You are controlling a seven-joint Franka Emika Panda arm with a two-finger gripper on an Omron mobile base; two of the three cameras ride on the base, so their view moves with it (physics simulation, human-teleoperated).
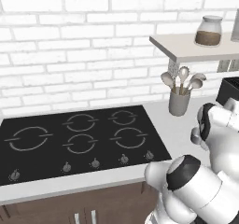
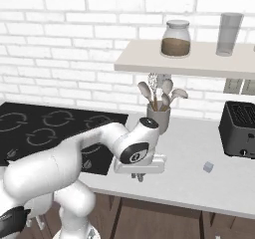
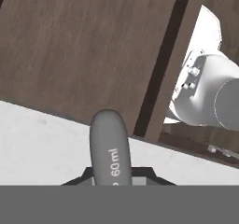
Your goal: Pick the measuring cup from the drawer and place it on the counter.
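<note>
— Where's the measuring cup [image 3: 111, 149]?
— Right in the gripper [image 3: 114, 181] — its grey handle, marked 60 ml, is clamped between the fingertips and sticks out over the table's [image 3: 42, 146] front edge, brown cabinet fronts [image 3: 84, 50] beyond.
— And the gripper itself?
— At the table's front edge, before the utensil holder [image 2: 158, 117].

A glossy white, rounded robot arm [image 2: 55, 168] of thick tubular segments was seen, with dark grey-black caps set at its joints. A flat white, boxy hand [image 2: 141, 167] was mounted at its end, with two small screws visible on a white housing.
</note>
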